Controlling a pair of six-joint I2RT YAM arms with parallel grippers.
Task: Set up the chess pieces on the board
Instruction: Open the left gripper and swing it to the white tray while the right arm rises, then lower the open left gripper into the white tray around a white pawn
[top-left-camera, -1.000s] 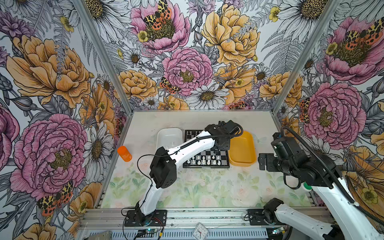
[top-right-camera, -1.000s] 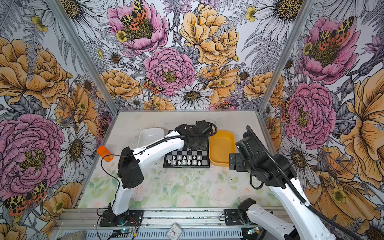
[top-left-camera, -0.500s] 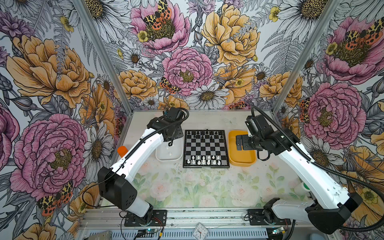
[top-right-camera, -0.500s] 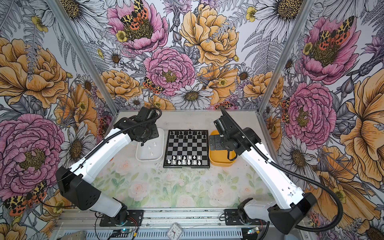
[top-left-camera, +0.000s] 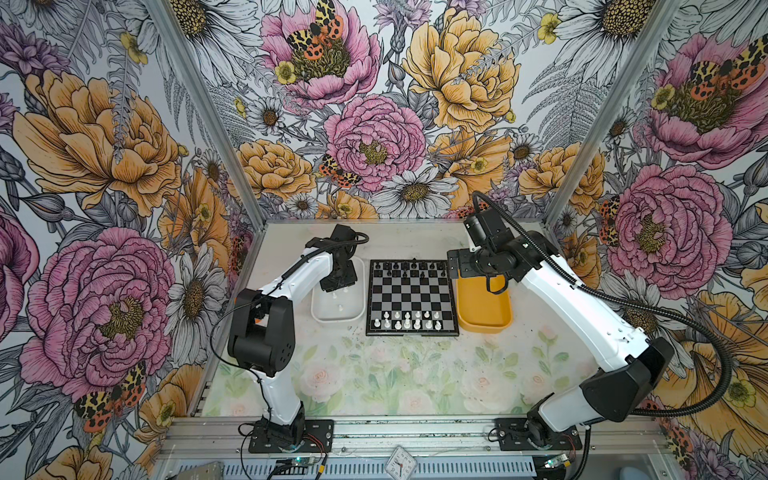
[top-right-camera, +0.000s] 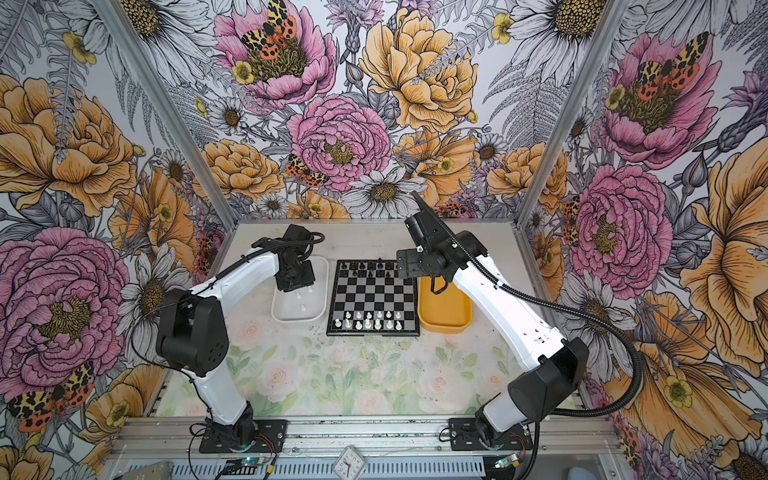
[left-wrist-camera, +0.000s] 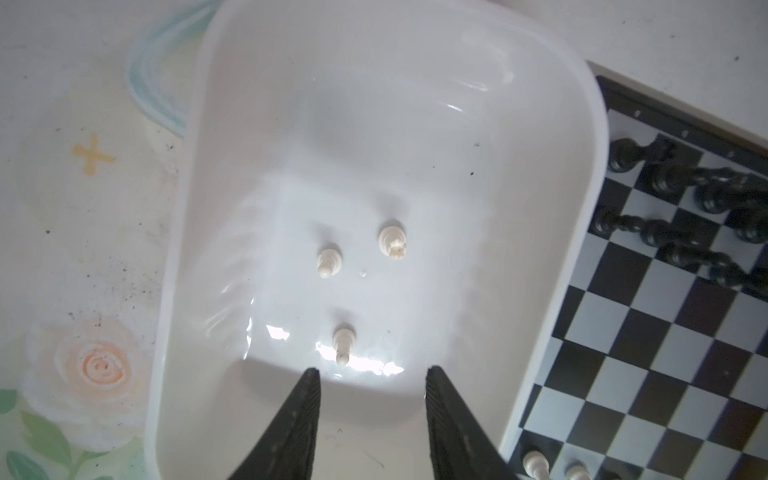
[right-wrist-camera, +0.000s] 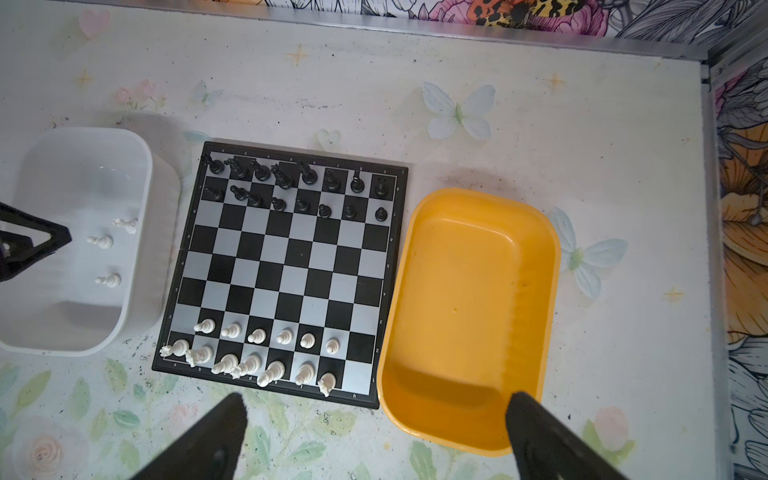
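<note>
The board (top-left-camera: 411, 297) lies mid-table. Black chess pieces (right-wrist-camera: 291, 187) fill its two far rows, and white ones (right-wrist-camera: 249, 353) stand in the two near rows, with bare squares at the right end. Three more white pieces (left-wrist-camera: 344, 345) stand in the white tray (top-left-camera: 320, 309) left of the board. My left gripper (left-wrist-camera: 372, 374) hangs open over that tray with nothing between its fingers (left-wrist-camera: 309, 415), the nearest piece just beyond the tips. My right gripper (right-wrist-camera: 374, 403) is wide open and empty, high above the far right corner of the board and the yellow tray (right-wrist-camera: 469, 316).
The yellow tray (top-left-camera: 484, 307) right of the board holds nothing. A small orange object (top-left-camera: 259, 319) peeks out behind the left arm's elbow near the left wall. Flowered walls close in the table (top-left-camera: 395, 374) on three sides.
The left arm drew back from the board's far right side to the white tray. The right arm swung in from the right edge to above the yellow tray and board corner.
</note>
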